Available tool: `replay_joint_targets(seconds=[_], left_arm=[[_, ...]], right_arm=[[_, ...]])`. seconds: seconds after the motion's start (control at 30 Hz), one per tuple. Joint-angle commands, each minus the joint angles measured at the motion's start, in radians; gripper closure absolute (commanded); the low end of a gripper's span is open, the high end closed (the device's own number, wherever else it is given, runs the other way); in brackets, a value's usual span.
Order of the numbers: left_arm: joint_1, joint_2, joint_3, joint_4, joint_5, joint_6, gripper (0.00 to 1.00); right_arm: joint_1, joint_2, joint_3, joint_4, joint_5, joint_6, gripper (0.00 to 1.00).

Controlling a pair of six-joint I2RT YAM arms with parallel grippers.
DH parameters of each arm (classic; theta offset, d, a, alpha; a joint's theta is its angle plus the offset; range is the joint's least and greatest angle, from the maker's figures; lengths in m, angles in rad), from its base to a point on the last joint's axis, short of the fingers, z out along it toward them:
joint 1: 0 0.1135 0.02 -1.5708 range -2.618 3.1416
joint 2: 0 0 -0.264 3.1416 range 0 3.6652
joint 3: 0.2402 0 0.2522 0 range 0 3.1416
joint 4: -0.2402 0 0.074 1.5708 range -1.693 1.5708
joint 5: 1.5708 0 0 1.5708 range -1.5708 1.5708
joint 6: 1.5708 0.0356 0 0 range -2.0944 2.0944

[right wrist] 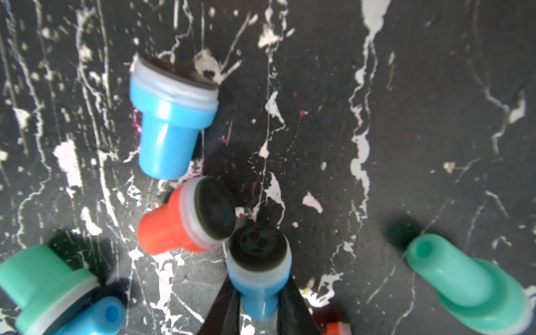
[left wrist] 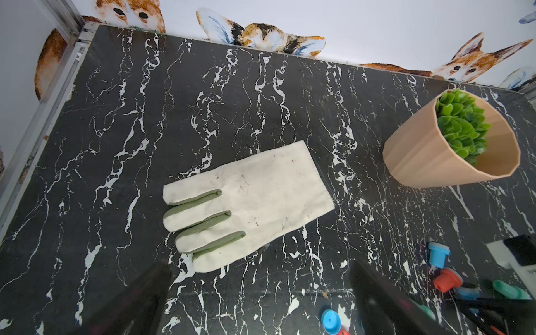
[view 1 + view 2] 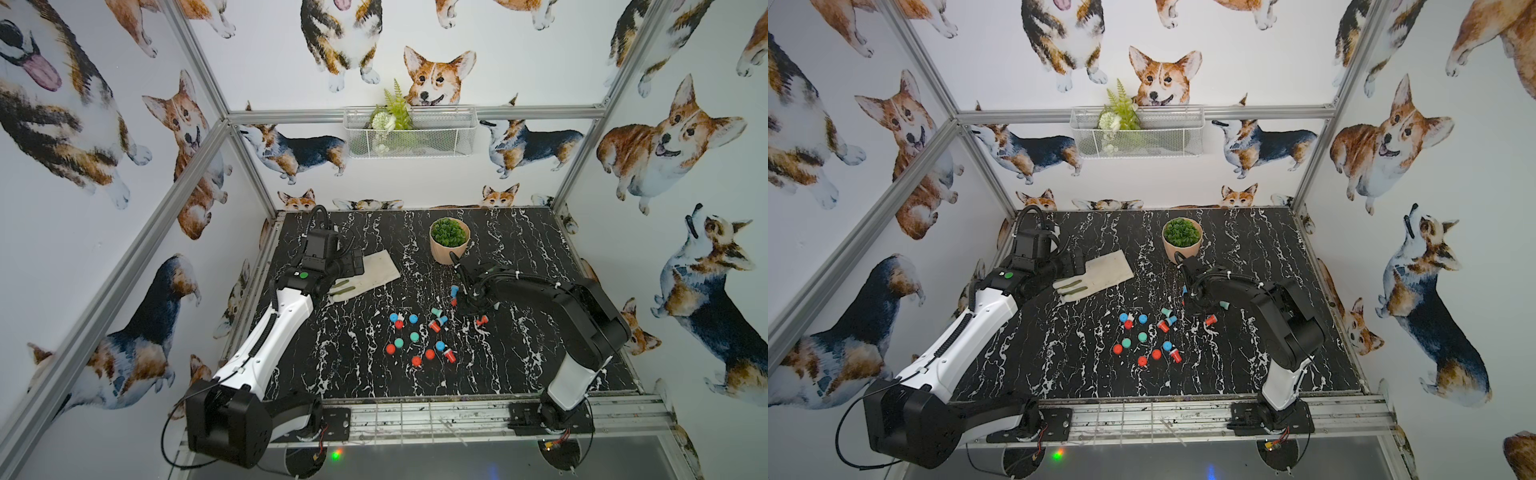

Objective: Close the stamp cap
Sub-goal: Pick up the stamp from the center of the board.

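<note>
Coloured stamp pieces (image 3: 414,336) are scattered mid-desk. Just beyond, right of centre, the right gripper (image 1: 259,301) pinches an uncapped blue stamp (image 1: 258,261) by its stem, its pad just beside a red stamp (image 1: 185,217). Toward the far left corner, the left gripper (image 2: 261,304) hangs spread wide over a glove (image 2: 249,203).

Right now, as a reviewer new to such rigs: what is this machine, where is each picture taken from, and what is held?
These are two robot arms mounted at the edge of a black marble table, each ending in a two-finger gripper. Two pictures look down from overhead; two come from cameras on the wrists. On the table lie a glove, a potted succulent, and scattered small stamps with what look like loose caps, in red, blue and teal. The left gripper is open and empty near the glove. The right gripper pinches the handle of a blue stamp, uncapped, its dark pad showing.
</note>
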Motion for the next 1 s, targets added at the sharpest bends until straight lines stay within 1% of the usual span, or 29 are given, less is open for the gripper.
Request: replay_joint_targets(seconds=[0.0, 0.13, 0.3, 0.5, 0.63, 0.77, 0.87, 0.97], left_arm=[[-0.001, 0.007, 0.008, -0.005, -0.001, 0.002, 0.00], [-0.007, 0.013, 0.008, -0.008, -0.007, 0.009, 0.00], [-0.037, 0.031, 0.024, -0.029, -0.021, 0.030, 0.00], [-0.052, 0.054, 0.036, -0.046, 0.018, 0.051, 0.00], [-0.069, 0.075, 0.060, -0.065, 0.061, 0.067, 0.01], [-0.100, 0.087, 0.090, -0.101, 0.068, 0.077, 0.02], [-0.126, 0.087, 0.124, -0.138, 0.101, 0.023, 0.02], [-0.191, 0.104, 0.189, -0.184, 0.145, -0.036, 0.06]], right_arm=[[0.001, 0.010, -0.009, 0.020, 0.018, -0.014, 0.77], [0.002, 0.002, -0.014, 0.018, 0.015, -0.019, 0.80], [0.007, -0.058, -0.029, 0.016, 0.018, -0.028, 0.83], [0.010, -0.150, -0.055, 0.023, -0.012, -0.080, 0.83], [0.013, -0.253, -0.092, 0.054, -0.088, -0.177, 0.82], [0.015, -0.367, -0.140, 0.117, -0.186, -0.282, 0.82], [0.017, -0.466, -0.188, 0.194, -0.279, -0.391, 0.82], [0.016, -0.564, -0.244, 0.277, -0.345, -0.474, 0.86]])
